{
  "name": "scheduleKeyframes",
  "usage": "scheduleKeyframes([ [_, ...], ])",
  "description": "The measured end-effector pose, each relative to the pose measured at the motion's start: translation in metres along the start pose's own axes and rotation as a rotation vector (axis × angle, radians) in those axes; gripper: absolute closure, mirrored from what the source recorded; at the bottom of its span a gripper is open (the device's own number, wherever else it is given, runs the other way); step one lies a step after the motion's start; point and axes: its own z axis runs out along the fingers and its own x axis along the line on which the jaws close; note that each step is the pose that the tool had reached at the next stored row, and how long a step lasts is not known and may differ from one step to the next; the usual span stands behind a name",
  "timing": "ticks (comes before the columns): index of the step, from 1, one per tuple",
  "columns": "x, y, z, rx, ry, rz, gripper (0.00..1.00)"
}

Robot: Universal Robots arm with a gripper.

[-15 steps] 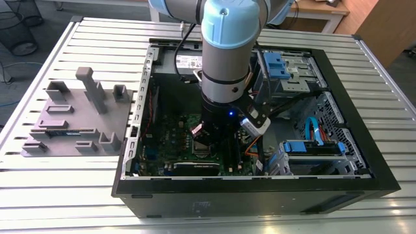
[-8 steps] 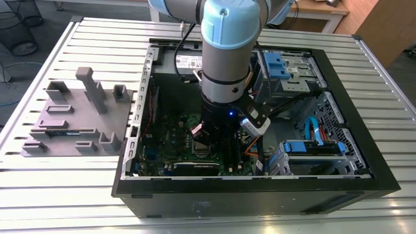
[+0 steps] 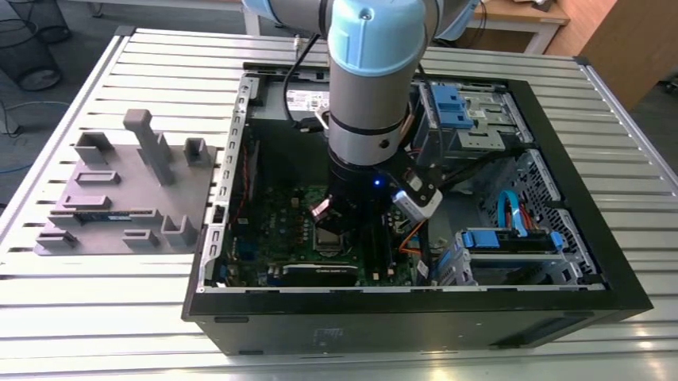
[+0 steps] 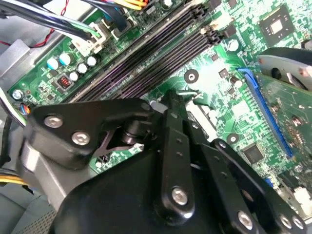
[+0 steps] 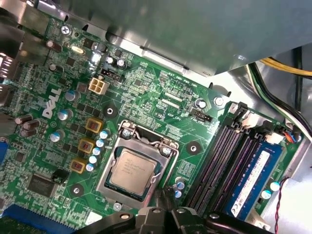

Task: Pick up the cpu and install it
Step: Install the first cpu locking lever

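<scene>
first wrist view: cpu (image 5: 132,174) sits in socket frame (image 5: 138,167); gripper (image 5: 165,214) just beside, claw state can't tell. risk: bumping chip, bending pins.

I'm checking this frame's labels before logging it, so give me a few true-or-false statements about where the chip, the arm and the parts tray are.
1. The square silver-topped cpu lies inside the silver metal socket frame on the green motherboard. True.
2. The cpu rests on the grey parts tray. False: it lies in the socket; the tray stands outside the black computer case, toward the exterior view's left.
3. The arm reaches down into the open case. True.
4. A blue-labelled memory stick sits in a slot beside the socket. True.
5. The case stands on bare wood. False: it stands on a ribbed metal table.
</scene>
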Motion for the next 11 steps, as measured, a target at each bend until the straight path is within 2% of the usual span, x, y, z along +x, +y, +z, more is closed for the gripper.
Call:
scheduleKeyframes([
  [9, 0.0001, -0.0016, -0.0139, -0.0010, -0.0002, 0.000, 0.89],
  [11, 0.0000, -0.0016, -0.0139, -0.0014, -0.0006, 0.000, 0.89],
])
